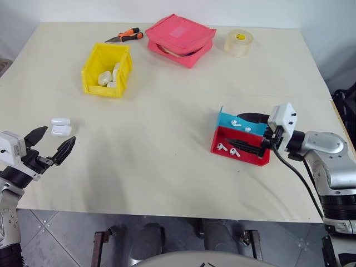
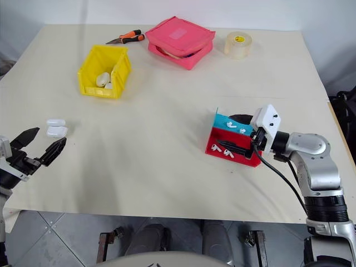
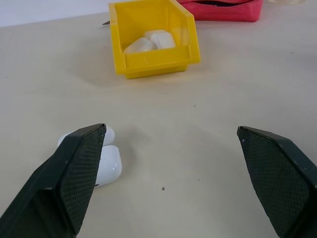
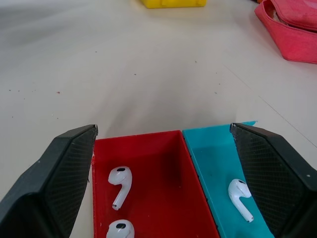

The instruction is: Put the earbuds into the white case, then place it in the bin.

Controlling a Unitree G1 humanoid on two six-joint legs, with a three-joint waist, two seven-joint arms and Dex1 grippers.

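Observation:
The white case (image 1: 60,127) lies open on the table at the left, just beyond my left gripper (image 1: 55,139), which is open and empty; in the left wrist view the case (image 3: 109,161) sits by one finger (image 3: 69,183). My right gripper (image 1: 235,130) is open, its fingers straddling a red tray (image 1: 245,157) and a blue tray (image 1: 227,119). The earbuds (image 4: 120,181) lie loose in both trays, two in the red one and two in the blue. The yellow bin (image 1: 92,69) stands at the far left with several white cases inside.
A pink zip pouch (image 1: 181,39), a roll of clear tape (image 1: 239,42) and orange-handled pliers (image 1: 125,36) lie along the far edge. The table's front edge (image 1: 167,210) runs just below both arms.

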